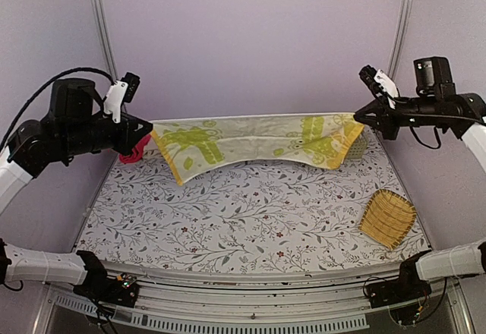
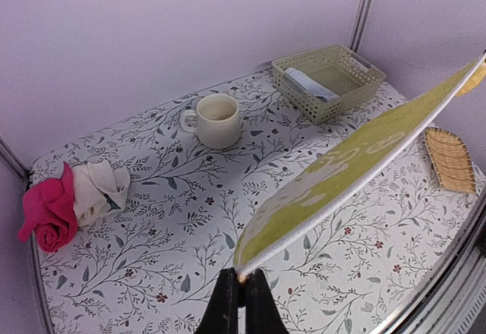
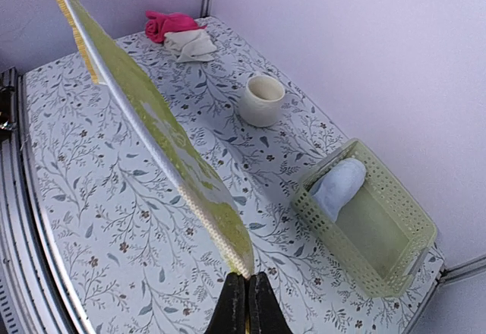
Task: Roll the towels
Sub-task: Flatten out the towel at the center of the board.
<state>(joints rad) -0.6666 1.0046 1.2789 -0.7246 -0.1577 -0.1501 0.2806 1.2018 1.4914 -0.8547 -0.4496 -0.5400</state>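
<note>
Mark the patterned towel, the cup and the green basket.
patterned towel (image 1: 250,143), top view, middle of the stretched cloth.
cup (image 2: 220,130), left wrist view, outer side wall.
green basket (image 3: 334,247), right wrist view, near perforated wall.

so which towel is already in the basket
The pale blue towel, lying inside the green basket. The yellow-green patterned towel is held stretched above the table, and the pink towel and cream cloth lie on it.
</note>
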